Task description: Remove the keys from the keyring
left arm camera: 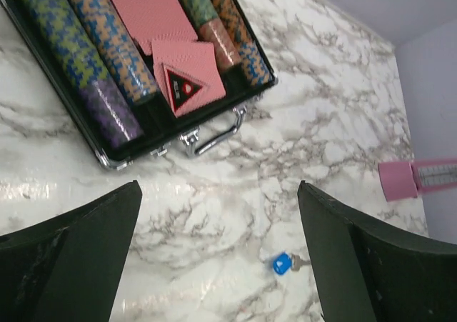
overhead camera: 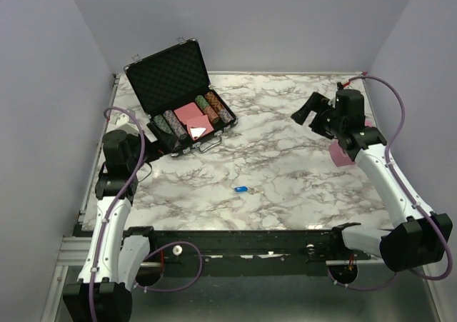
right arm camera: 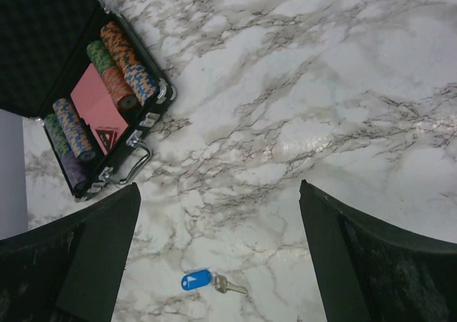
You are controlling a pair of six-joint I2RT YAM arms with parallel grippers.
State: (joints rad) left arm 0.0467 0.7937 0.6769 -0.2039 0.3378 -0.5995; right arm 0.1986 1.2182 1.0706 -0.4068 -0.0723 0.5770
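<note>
The keys (overhead camera: 241, 189) lie flat on the marble table near its front middle: a bright blue tag with a small silvery key joined to it. They show in the left wrist view (left arm camera: 283, 264) and in the right wrist view (right arm camera: 207, 281). My left gripper (overhead camera: 163, 138) is open and empty, raised at the left of the table, well behind and left of the keys. My right gripper (overhead camera: 304, 112) is open and empty, raised at the far right. The keyring itself is too small to make out.
An open black case (overhead camera: 178, 93) with poker chips and pink cards stands at the back left; its metal handle (left arm camera: 214, 136) faces the front. A pink object (overhead camera: 343, 154) lies at the right, under the right arm.
</note>
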